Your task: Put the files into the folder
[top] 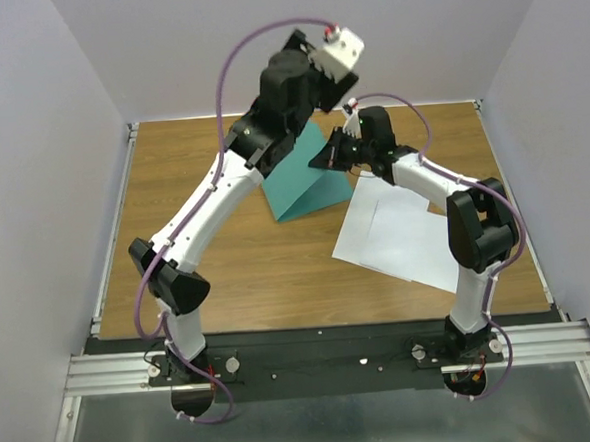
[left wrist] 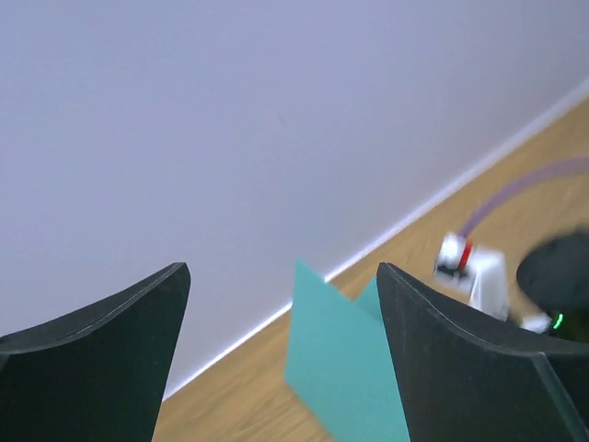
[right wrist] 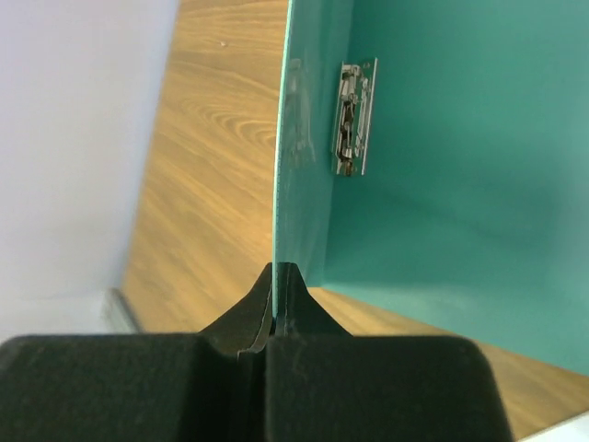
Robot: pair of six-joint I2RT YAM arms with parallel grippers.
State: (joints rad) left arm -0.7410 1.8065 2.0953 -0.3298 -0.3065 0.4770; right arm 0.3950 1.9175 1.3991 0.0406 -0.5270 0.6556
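Observation:
The teal-green folder (top: pixel 301 189) stands partly open on the wooden table, one cover lifted. My right gripper (top: pixel 329 157) is shut on the edge of that lifted cover (right wrist: pixel 281 212). In the right wrist view the inside of the folder (right wrist: pixel 451 184) shows with its metal clip (right wrist: pixel 352 120). The files (top: pixel 396 233) are white sheets lying flat to the right of the folder, partly under my right arm. My left gripper (top: pixel 312 85) hangs raised above the folder's far side, open and empty. Between its fingers (left wrist: pixel 451 368) the folder (left wrist: pixel 340 368) shows below.
The wooden table (top: pixel 228 275) is walled in by pale panels at the back and both sides. A metal rail (top: pixel 323 357) with both arm bases runs along the near edge. My right wrist camera (left wrist: pixel 474 272) and its purple cable appear in the left wrist view.

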